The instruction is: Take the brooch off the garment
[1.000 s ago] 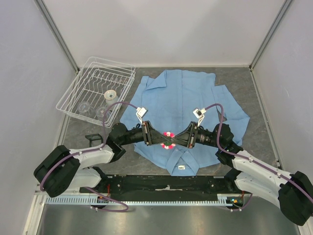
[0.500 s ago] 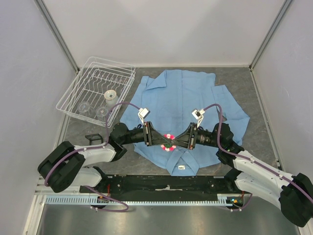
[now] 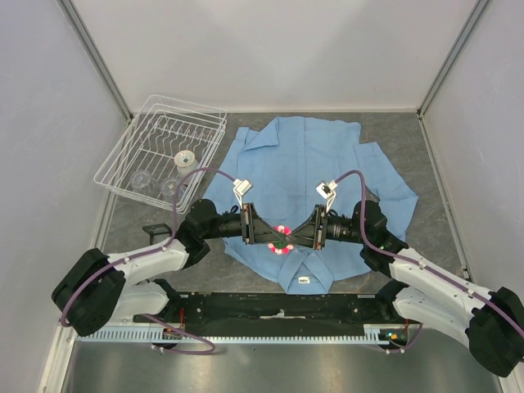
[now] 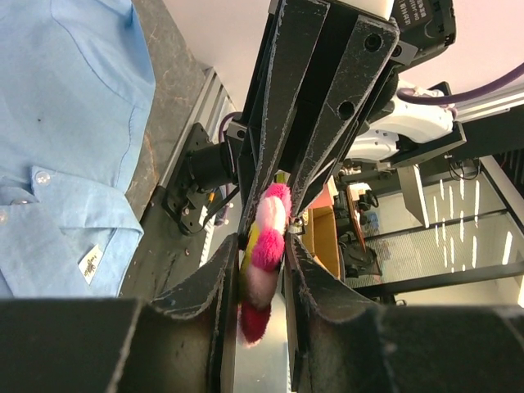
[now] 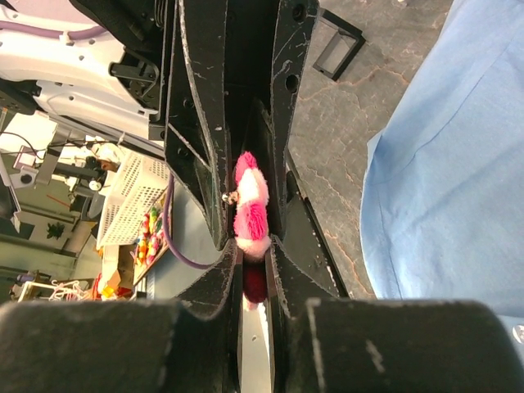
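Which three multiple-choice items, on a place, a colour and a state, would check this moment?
1. Where is the wire dish rack?
A. Left of the shirt, toward the far side.
B. On the shirt.
C. Right of the shirt.
2. What colour is the shirt?
A. White.
B. Light blue.
C. Grey.
3. How is the right tool?
A. Open and empty.
B. Shut on a sleeve.
C. Shut on the brooch.
Answers: 1 A, the top view shows the rack off the shirt's left edge. 2 B, every view shows light blue cloth. 3 C, the right wrist view shows its fingers pinching the pink brooch, which the left tool pinches too.
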`<state>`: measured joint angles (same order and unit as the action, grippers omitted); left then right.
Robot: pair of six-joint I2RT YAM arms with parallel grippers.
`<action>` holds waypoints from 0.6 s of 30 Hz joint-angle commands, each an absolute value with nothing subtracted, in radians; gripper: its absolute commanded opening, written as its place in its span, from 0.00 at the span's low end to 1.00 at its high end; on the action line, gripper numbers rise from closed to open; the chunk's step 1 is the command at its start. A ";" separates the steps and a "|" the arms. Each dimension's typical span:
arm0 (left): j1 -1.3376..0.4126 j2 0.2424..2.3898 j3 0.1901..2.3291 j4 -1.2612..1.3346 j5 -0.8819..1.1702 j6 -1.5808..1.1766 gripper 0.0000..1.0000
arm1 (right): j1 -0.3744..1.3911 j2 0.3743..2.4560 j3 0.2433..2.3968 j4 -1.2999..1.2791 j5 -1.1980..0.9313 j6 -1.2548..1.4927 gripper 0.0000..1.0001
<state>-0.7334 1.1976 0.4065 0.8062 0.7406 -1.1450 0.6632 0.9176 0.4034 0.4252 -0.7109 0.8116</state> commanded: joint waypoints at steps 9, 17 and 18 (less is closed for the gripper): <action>-0.785 1.224 0.523 0.776 0.787 -1.105 0.13 | 0.730 0.931 0.520 0.341 -0.672 0.690 0.00; -0.785 1.218 0.541 0.706 0.804 -1.074 0.19 | 0.744 0.934 0.534 0.328 -0.663 0.681 0.00; -0.785 1.216 0.543 0.703 0.804 -1.072 0.20 | 0.745 0.934 0.537 0.327 -0.663 0.681 0.00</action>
